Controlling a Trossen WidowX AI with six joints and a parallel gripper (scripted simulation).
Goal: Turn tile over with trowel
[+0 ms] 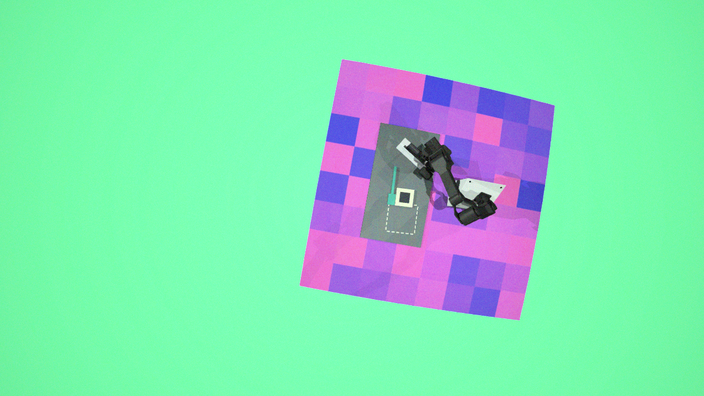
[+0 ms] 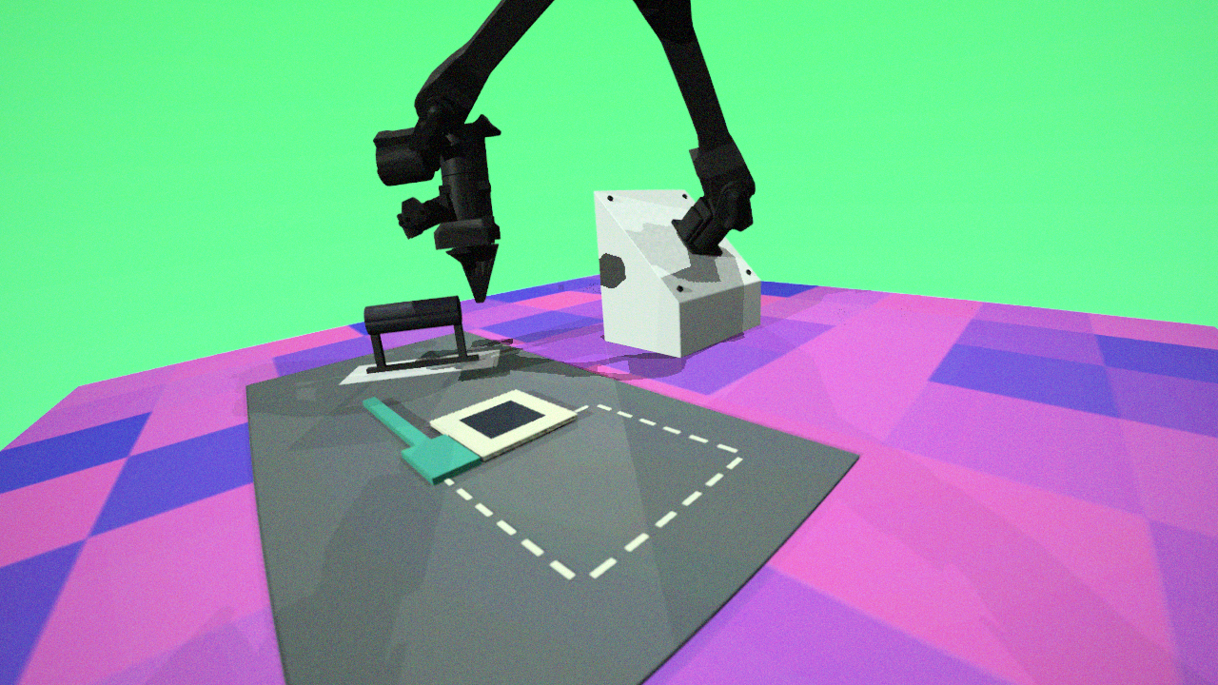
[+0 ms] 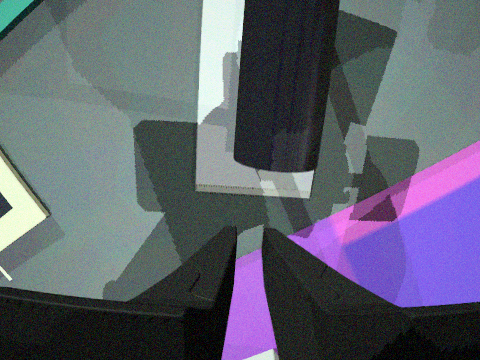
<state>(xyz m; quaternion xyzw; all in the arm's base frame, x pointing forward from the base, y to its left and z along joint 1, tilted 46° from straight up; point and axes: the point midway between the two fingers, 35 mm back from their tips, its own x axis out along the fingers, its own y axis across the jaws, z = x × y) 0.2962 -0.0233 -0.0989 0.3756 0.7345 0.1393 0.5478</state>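
The small trowel, a white blade with a black bar handle (image 2: 413, 314) (image 3: 287, 90) on two posts, lies flat on the mat (image 1: 369, 226) (image 2: 341, 596), handle up. My gripper (image 2: 481, 298) (image 3: 248, 238) is nearly shut with a thin empty gap. It hangs above and just beyond the trowel's end nearest the base, holding nothing. The tile (image 1: 404, 197) (image 2: 501, 418) (image 3: 30, 220) lies flat, cream with a dark square facing up. It sits outside the dashed outline (image 2: 636, 541), apart from a slight overlap at one edge. In the top view the arm hides my fingertips.
A teal paddle-shaped piece (image 1: 391, 199) (image 2: 442, 457) (image 3: 10, 17) lies flat against the tile's side, its thin handle stretching toward the trowel's part of the mat. The white base block (image 1: 484, 189) (image 2: 642, 315) carries the arm beyond the mat's edge.
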